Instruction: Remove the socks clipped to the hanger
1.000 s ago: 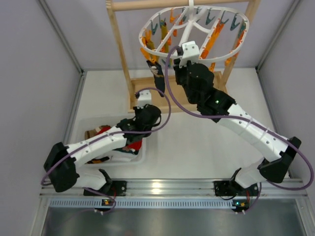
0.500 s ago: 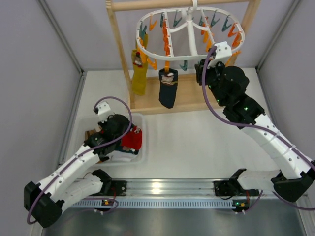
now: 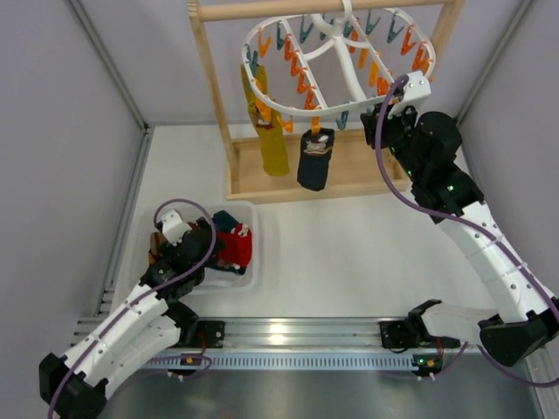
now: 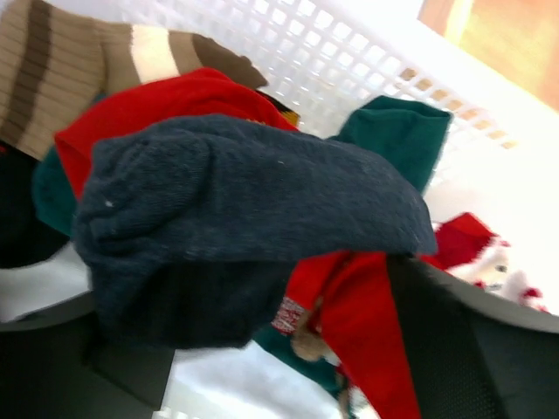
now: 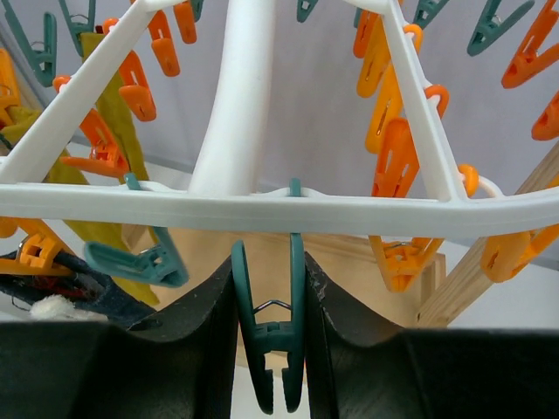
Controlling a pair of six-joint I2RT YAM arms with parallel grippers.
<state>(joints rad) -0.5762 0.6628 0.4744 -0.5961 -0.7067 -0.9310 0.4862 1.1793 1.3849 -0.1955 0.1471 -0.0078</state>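
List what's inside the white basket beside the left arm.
A red sock, teal sock, brown-striped sock, dark navy sock on top; anything beneath is covered.

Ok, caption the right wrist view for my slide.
Right hand brackets an empty teal peg hanging from the white hanger rim, a clipped mustard sock behind at left.
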